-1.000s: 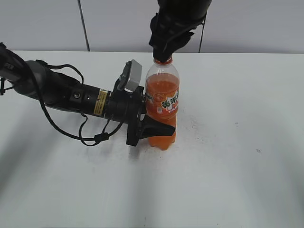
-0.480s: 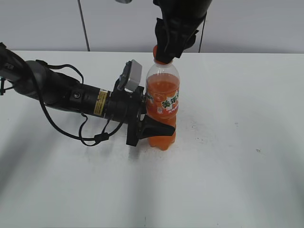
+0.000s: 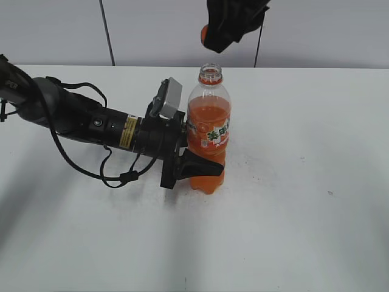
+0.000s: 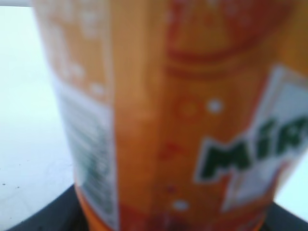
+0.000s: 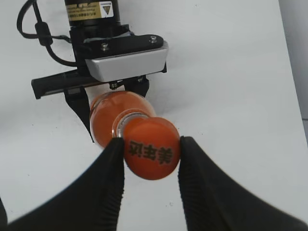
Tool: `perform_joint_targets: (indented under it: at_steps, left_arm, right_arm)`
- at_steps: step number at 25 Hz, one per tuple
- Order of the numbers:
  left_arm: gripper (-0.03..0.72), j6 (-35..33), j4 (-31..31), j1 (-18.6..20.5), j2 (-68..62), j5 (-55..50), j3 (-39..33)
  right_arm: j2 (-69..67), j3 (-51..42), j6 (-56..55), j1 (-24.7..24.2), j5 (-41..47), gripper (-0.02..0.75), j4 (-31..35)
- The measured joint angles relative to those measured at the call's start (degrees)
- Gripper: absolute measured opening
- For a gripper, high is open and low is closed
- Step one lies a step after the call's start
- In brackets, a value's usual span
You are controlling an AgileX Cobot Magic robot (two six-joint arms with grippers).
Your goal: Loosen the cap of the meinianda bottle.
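The meinianda bottle (image 3: 208,137) stands upright on the white table, its neck open and capless. My left gripper (image 3: 193,164) is shut on the bottle's lower body from the left; in the left wrist view the blurred orange label (image 4: 168,120) fills the frame. My right gripper (image 3: 213,36) is shut on the orange cap (image 3: 205,33) and holds it in the air above the bottle's mouth. In the right wrist view the cap (image 5: 151,148), with dark print on top, sits between the two black fingers (image 5: 150,159), above the open bottle (image 5: 115,118).
The white table (image 3: 292,201) stretches around the bottle, with a grey wall behind. The left arm and its cables (image 3: 79,121) lie across the table's left side.
The right gripper has risen with the cap, lifting it off the bottle's neck. The bottle's mouth now stands open. The left gripper has kept its hold on the bottle.
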State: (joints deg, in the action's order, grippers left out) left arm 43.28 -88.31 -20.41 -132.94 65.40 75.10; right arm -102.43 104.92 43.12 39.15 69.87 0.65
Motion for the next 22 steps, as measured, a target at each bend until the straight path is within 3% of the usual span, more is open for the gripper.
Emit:
perform_joint_targets:
  at_steps: [6, 11, 15, 22]
  left_arm:
    - [0.4, 0.0, -0.05, 0.0, 0.0, 0.0, 0.0]
    - [0.4, 0.0, -0.11, 0.0, 0.0, 0.0, 0.0]
    - [0.4, 0.0, -0.17, 0.0, 0.0, 0.13, 0.0]
    - [0.4, -0.05, -0.28, 0.0, 0.0, 0.13, 0.0]
  right_arm:
    - [2.85, -0.08, -21.49, -0.08, 0.0, 0.264, -4.12]
    - [7.11, -5.2, -31.57, -3.18, -0.05, 0.264, -8.13]
    - [13.73, -14.02, -36.04, -12.97, -0.97, 0.264, -7.11]
    - [23.99, -36.59, -37.3, -32.06, -10.89, 0.264, -0.65]
